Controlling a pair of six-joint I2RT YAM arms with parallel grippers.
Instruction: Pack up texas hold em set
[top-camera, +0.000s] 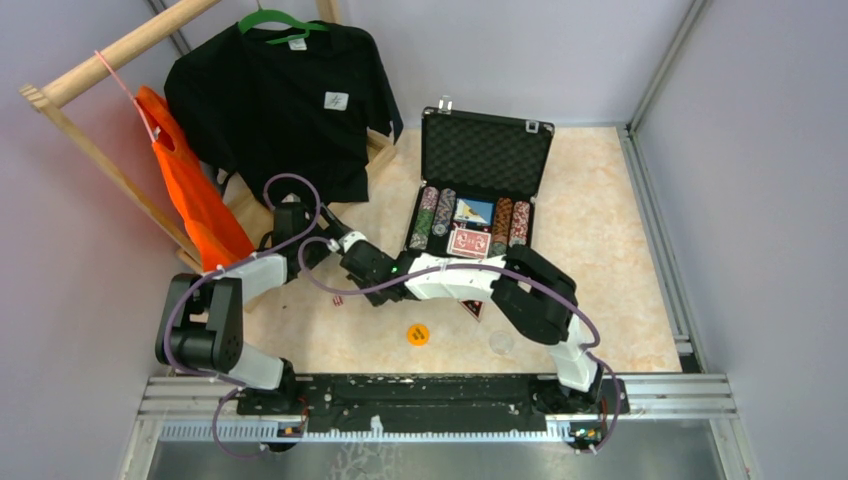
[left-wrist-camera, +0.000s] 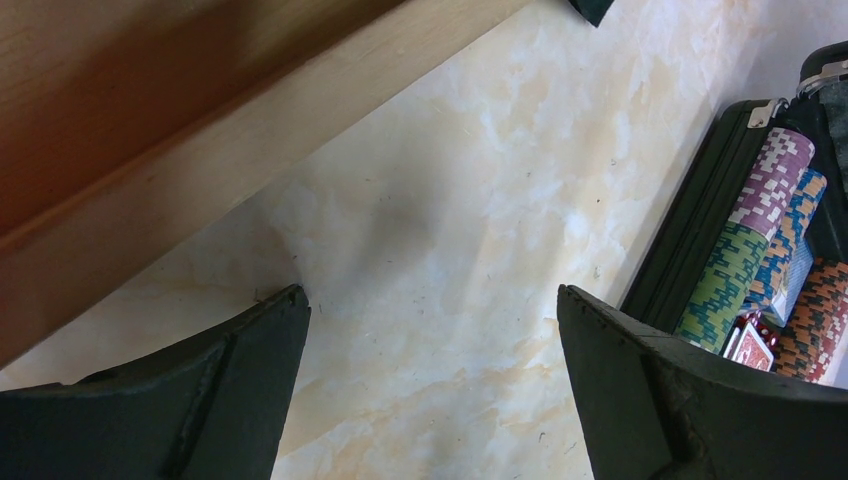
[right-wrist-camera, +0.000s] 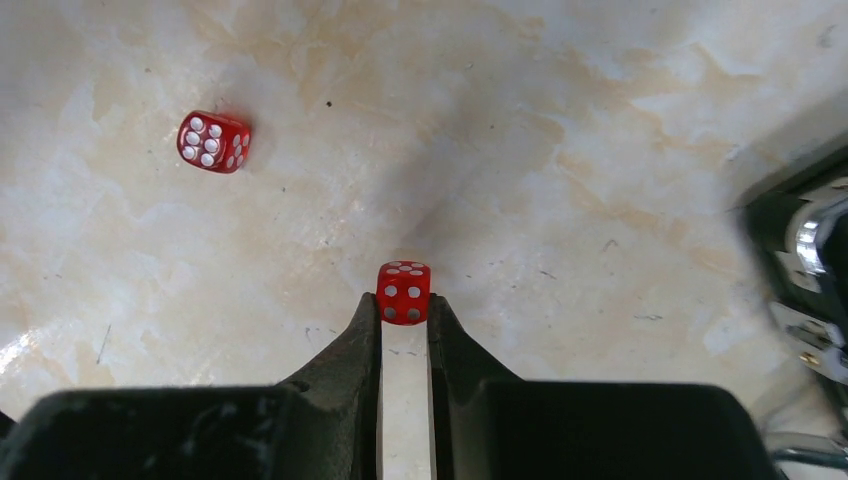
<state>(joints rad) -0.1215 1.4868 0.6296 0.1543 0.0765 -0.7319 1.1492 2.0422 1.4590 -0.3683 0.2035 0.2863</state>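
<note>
Top view: the case (top-camera: 487, 155) sits open mid-bench (top-camera: 610, 270) with its foam-lined lid raised at the far side. The chips (top-camera: 430, 215) stand in rows either side of the cards (top-camera: 468, 242) in the tray. Loose in front of it are an orange round token (top-camera: 417, 334) and a triangular token (top-camera: 473, 308), the latter partly under the right arm (top-camera: 450, 280), which reaches across to the bench left of the case. Left wrist view: the left fingers (left-wrist-camera: 432, 295) are spread wide with nothing between them, over bare bench just beside a wooden rail (left-wrist-camera: 200, 130). The case wall and chip rows show at the right edge. Right wrist view: the right fingers (right-wrist-camera: 404, 302) are drawn nearly together, and their tips touch both sides of the pinched die (right-wrist-camera: 404, 290), which is just above the bench. A second die (right-wrist-camera: 213, 141) lies well apart to the upper left, and a silver latch (right-wrist-camera: 812, 235) of the case shows at the right edge. Judgement: the step in hand is picking up this die for the tray. The hold is at the very tips and only on the lower half of the die, so it could squirt out. I would confirm the squeeze is firm before lifting further, then raise straight up and slowly. Carry it level over the case wall and release low into a free pocket so it does not bounce. The second die and both tokens are yet to be packed.
</note>
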